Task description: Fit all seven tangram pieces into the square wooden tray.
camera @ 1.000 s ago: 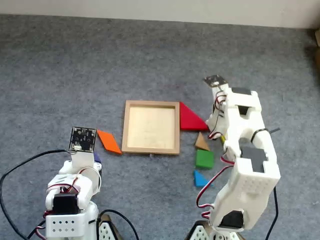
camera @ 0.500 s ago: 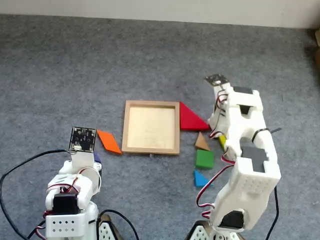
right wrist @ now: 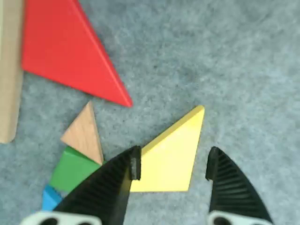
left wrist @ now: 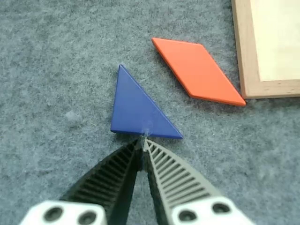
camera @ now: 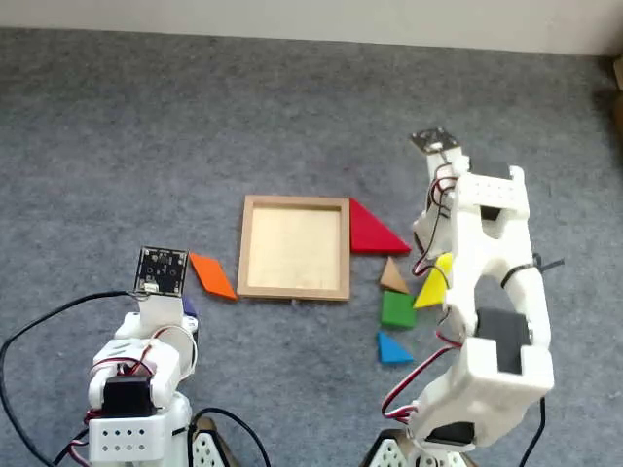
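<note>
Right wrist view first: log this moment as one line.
right gripper open over flat yellow triangle | left gripper shut beside dark blue triangle | square wooden tray holds no pieces

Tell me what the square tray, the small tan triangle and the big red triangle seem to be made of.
The square wooden tray looks like pale unpainted wood: faint grain, matte, raised frame. The small tan triangle seems bare wood too, same light-brown tone. The large red triangle has an even, opaque coat; probably painted wood, though plastic can't be ruled out.
</note>
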